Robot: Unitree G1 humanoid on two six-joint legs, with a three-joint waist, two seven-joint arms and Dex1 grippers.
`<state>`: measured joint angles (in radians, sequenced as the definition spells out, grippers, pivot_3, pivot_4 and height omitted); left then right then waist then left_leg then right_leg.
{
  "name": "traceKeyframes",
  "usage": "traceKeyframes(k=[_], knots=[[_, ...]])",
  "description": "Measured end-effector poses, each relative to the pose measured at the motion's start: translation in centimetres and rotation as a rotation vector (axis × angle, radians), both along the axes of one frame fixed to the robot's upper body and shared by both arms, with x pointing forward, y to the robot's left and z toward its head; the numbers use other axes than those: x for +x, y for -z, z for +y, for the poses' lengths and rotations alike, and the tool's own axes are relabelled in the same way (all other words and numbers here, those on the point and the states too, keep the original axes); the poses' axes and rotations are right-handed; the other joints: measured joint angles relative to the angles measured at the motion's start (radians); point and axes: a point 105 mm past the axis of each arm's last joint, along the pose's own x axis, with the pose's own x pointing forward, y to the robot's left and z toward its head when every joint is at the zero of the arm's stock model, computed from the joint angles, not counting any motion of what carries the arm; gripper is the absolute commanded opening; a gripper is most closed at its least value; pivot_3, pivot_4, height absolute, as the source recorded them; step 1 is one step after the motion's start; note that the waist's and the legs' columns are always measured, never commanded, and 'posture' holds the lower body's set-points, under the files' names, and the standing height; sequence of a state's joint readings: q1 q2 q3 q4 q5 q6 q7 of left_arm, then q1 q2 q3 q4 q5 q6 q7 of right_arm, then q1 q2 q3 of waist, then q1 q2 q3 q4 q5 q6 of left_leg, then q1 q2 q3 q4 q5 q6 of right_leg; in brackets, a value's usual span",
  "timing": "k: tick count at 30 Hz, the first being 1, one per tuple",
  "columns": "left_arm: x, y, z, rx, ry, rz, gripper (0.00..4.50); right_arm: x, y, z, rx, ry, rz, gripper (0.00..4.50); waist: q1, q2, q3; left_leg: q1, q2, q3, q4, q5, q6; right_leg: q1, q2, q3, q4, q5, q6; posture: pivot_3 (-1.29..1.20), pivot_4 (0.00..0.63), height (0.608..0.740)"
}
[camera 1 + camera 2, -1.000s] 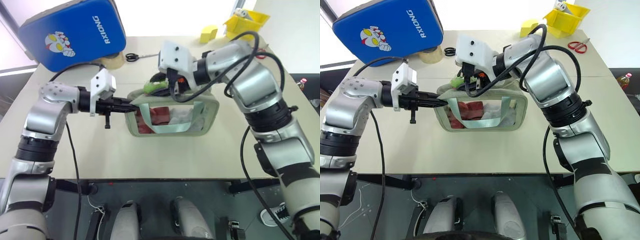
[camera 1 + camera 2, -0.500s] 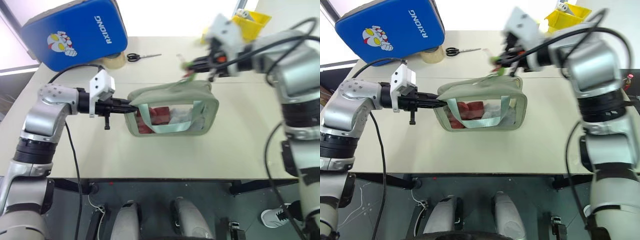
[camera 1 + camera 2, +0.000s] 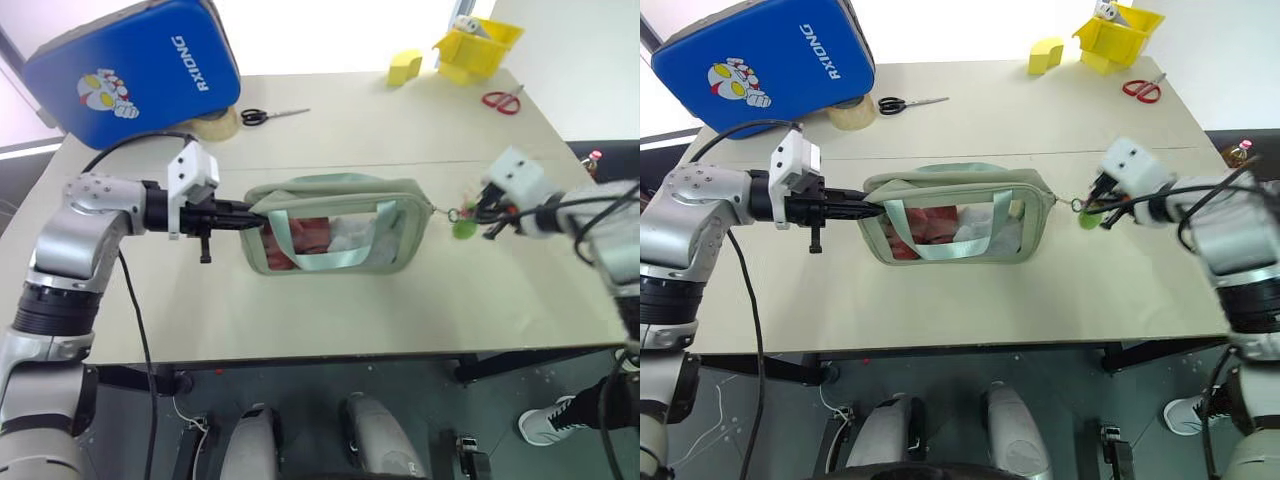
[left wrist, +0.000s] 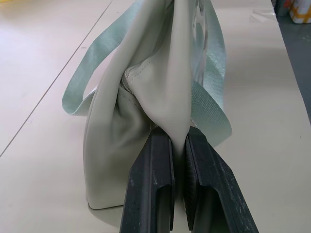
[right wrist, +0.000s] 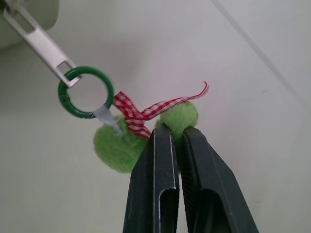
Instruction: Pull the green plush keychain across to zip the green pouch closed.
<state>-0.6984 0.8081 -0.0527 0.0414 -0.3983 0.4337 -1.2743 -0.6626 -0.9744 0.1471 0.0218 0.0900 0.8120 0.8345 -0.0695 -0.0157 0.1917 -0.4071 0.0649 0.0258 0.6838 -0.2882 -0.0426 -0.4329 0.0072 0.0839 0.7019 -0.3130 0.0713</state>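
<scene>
**Zipper pulled to pouch's right end**

Right claw (image 5: pixel 177 133) has swung from above the pouch's top out to its right, dragging the green plush keychain (image 3: pixel 464 227) with it. Claw is clamped on the fuzzy lime plush; red gingham ribbon, green ring and metal pull attached. One green pouch (image 3: pixel 335 238) on the desk (image 3: pixel 350 310), top closed. Left claw (image 4: pixel 178 145) pinches its left end.

I see a beige table (image 3: pixel 330 310) over dark floor (image 3: pixel 420 400); beyond the table's far edge, bright white light washes everything out.
</scene>
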Motion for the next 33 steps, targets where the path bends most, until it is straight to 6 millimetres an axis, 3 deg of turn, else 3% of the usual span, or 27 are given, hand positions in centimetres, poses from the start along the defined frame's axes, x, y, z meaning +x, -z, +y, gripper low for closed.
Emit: traceKeyframes(k=[3,9,13,16,19,24,28,29,33], knots=[[0.0,0.1,0.0,-0.002,-0.003,0.009,0.0,0.2,2.0,0.9,-0.001,0.012,0.018,0.08,0.0,0.0,0.0,0.0,0.0,0.0,0.0,0.0,0.0,0.0,0.0,0.0,0.0,0.0,0.0,0.0,0.15,0.737],[0.0,0.1,0.6,0.004,-0.029,0.012,0.0,-0.4,2.1,2.8,0.068,-0.01,0.036,0.08,-0.002,0.0,0.0,0.0,0.001,-0.001,0.0,0.0,0.0,0.0,0.001,0.0,0.0,0.0,0.0,0.0,0.15,0.737],[0.0,0.0,0.8,0.011,-0.037,0.01,0.0,-1.0,1.0,5.0,0.241,-0.061,0.083,1.54,0.0,0.001,0.0,0.0,0.0,-0.001,0.0,0.0,0.0,0.0,0.001,0.0,0.001,0.0,0.0,0.0,0.15,0.737],[-0.1,0.0,0.9,0.011,-0.031,0.011,0.0,-1.4,-2.7,5.6,0.33,-0.118,0.033,3.12,0.004,0.0,0.0,0.0,0.0,-0.001,0.0,0.0,0.0,0.0,0.0,-0.001,0.0,0.0,0.0,0.0,0.15,0.737],[0.1,-0.4,0.8,0.015,-0.014,0.001,0.0,-1.8,-5.0,4.6,0.337,-0.127,-0.017,4.49,0.009,0.0,0.0,-0.001,0.0,-0.001,0.0,0.0,0.0,0.0,0.0,-0.002,-0.001,0.0,0.0,0.0,0.15,0.737],[0.3,-1.1,0.4,0.021,0.022,-0.004,2.19,-1.6,-5.8,3.0,0.335,-0.127,-0.045,4.5,0.02,0.0,0.0,-0.001,0.0,-0.001,0.0,0.0,0.0,0.0,0.0,-0.001,-0.001,0.0,0.0,0.0,0.15,0.737],[0.1,-2.5,0.1,-0.01,0.061,0.003,4.23,-2.2,-6.5,4.1,0.34,-0.238,-0.056,4.5,0.024,0.0,0.0,-0.001,0.0,-0.001,0.0,0.0,0.0,0.0,0.0,-0.001,-0.001,0.0,0.0,0.0,0.15,0.737],[0.0,-3.0,0.1,-0.021,0.068,0.001,4.4,-2.5,-6.7,4.6,0.342,-0.277,-0.062,4.5,0.025,0.0,0.0,-0.001,0.0,-0.001,0.0,0.0,0.0,0.0,0.0,-0.001,-0.001,0.0,0.0,0.0,0.15,0.737],[-0.8,-4.6,2.3,-0.049,0.026,-0.008,4.4,-4.1,-7.9,6.4,0.361,-0.447,-0.121,4.5,0.022,0.0,0.0,-0.001,0.0,-0.001,-0.001,0.0,0.0,0.0,0.0,-0.001,-0.001,0.0,0.0,0.0,0.15,0.737]])
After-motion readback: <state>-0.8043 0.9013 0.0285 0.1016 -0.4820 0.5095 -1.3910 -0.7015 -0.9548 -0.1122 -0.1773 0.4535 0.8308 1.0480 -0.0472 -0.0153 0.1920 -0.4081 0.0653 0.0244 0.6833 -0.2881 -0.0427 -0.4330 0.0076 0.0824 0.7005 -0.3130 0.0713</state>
